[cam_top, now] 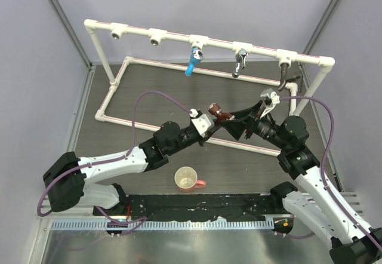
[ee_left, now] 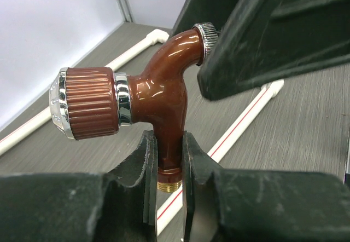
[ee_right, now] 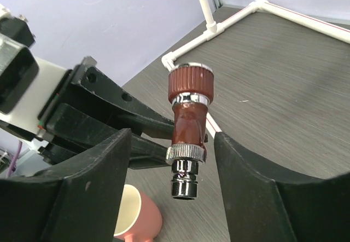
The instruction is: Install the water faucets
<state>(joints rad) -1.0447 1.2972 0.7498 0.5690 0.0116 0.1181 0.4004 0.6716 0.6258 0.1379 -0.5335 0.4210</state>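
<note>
Grey walls enclose a dark wood-grain table [cam_top: 149, 97] carrying a white pipe frame [cam_top: 179, 37], whose raised rail runs along the far edge. Five white tee sockets sit on that rail. The three nearer the far right corner are filled: a bright blue faucet [cam_top: 192, 63], a chrome-silver faucet [cam_top: 239, 62] and a dark blackish faucet [cam_top: 286, 77] hang from them. The two tee sockets [cam_top: 117, 32] [cam_top: 157, 37] nearer the far left corner stand empty.

A glossy copper-brown faucet [ee_left: 164, 99] with a ribbed knob is held in the air over the middle of the table, well apart from the rail. The left tool [ee_left: 165, 160] is clamped on its stem just above the brass thread. The right tool [ee_right: 170, 138] is spread wide, one finger on each side of the spout end, neither gripping it in the right wrist view. A pink cup [cam_top: 188, 179] with a cream inside stands towards the near edge.

Judged progress: three faucets installed. The fourth has yet to be carried to an empty socket and seated. No fifth faucet is visible.
</note>
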